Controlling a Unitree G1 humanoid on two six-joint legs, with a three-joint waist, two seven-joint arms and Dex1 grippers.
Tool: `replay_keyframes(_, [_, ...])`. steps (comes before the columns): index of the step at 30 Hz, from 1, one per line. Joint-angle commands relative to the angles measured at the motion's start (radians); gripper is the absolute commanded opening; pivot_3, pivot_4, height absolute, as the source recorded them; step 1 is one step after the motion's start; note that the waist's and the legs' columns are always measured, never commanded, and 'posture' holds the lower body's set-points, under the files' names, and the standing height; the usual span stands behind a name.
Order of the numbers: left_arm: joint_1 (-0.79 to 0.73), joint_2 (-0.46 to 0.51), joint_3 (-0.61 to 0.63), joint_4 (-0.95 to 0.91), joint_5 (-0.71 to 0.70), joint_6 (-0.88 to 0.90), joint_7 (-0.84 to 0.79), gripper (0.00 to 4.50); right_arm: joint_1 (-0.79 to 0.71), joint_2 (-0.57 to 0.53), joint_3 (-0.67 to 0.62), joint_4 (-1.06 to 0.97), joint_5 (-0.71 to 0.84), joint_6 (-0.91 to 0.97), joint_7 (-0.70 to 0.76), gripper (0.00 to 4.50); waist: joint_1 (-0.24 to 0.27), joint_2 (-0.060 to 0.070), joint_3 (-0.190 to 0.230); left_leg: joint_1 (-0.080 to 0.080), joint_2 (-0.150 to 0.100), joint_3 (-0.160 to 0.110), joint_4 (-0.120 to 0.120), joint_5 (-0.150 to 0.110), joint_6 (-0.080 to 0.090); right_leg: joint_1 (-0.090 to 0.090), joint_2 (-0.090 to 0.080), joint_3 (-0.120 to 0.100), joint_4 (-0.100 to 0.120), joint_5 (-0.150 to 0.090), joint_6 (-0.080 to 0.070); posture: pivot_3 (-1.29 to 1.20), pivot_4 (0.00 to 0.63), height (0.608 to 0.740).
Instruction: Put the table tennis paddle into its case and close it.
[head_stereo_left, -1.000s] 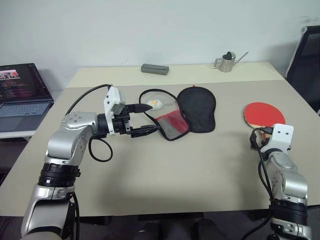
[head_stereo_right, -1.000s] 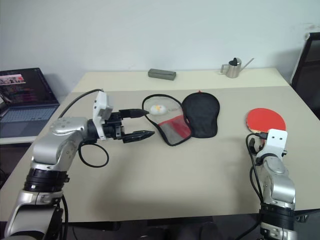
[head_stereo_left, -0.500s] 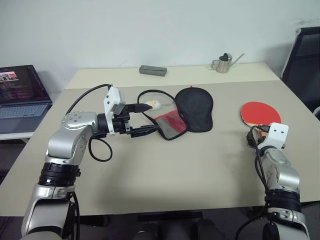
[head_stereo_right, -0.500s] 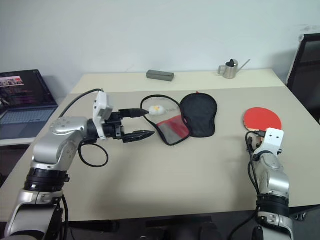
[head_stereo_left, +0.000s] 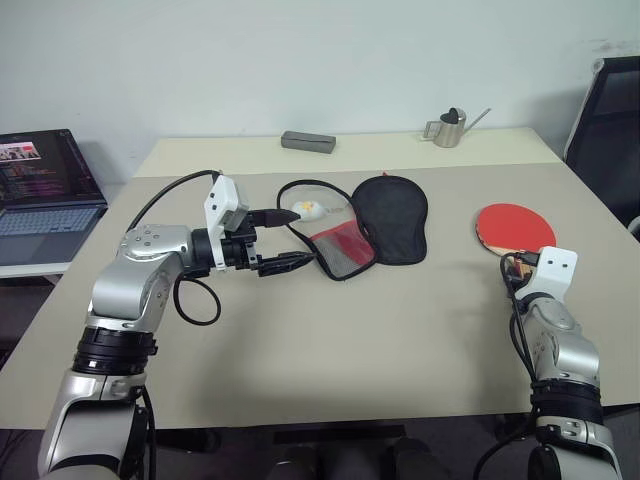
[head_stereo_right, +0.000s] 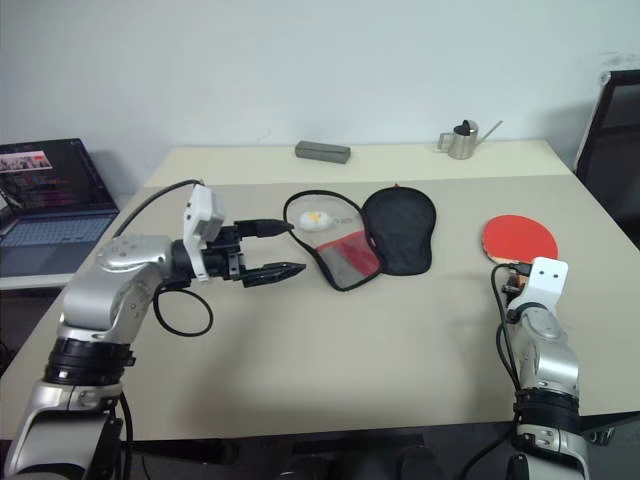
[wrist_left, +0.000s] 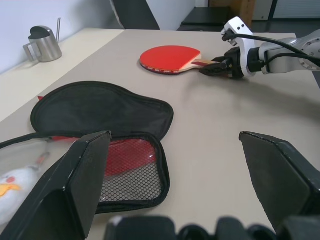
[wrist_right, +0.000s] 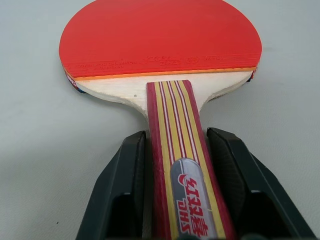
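The table tennis paddle (head_stereo_left: 512, 226) lies flat at the table's right, red face up, its striped wooden handle pointing toward me. My right gripper (wrist_right: 176, 134) is shut on that handle, one black finger (wrist_right: 131, 165) pressed against each side. The case (head_stereo_left: 392, 217) lies unzipped and spread open at mid-table. Its black lining flap is on the right and its red half with the mesh pocket (head_stereo_left: 343, 247) on the left. A white-yellow zipper charm (head_stereo_left: 305, 209) rests by its far left edge. My left gripper (head_stereo_left: 298, 236) hovers open just left of the case, holding nothing.
A grey rectangular box (head_stereo_left: 308, 141) and a small metal watering can (head_stereo_left: 447, 127) stand along the table's far edge. An open laptop (head_stereo_left: 45, 185) sits on a side desk at the left. A black chair (head_stereo_left: 605, 130) stands past the table's right edge.
My right gripper's fingers have closed on the paddle's handle, and the paddle has slid slightly to the left. The left arm and the case have stayed put.
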Motion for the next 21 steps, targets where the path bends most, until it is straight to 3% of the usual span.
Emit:
replay_keyframes(1, [0.004,0.029,0.058,-0.004,0.001,-0.02,0.014,4.5,-0.009,0.013,-0.001,-0.056,0.003,0.014,-0.026,1.61,0.0,0.0,0.0,0.0,0.0,0.0,0.0,0.0,0.0,0.0,0.0,0.0,0.0,0.0,0.0,0.0,0.15,0.74])
replay_keyframes(21, [0.083,0.065,0.153,-0.02,-0.005,-0.01,0.075,4.5,-0.15,0.053,0.092,-0.262,0.026,0.047,-0.014,1.6,-0.004,0.001,0.001,-0.001,0.0,0.0,-0.003,0.0,0.0,-0.002,0.0,0.0,-0.003,0.0,-0.001,0.0,0.15,0.74])
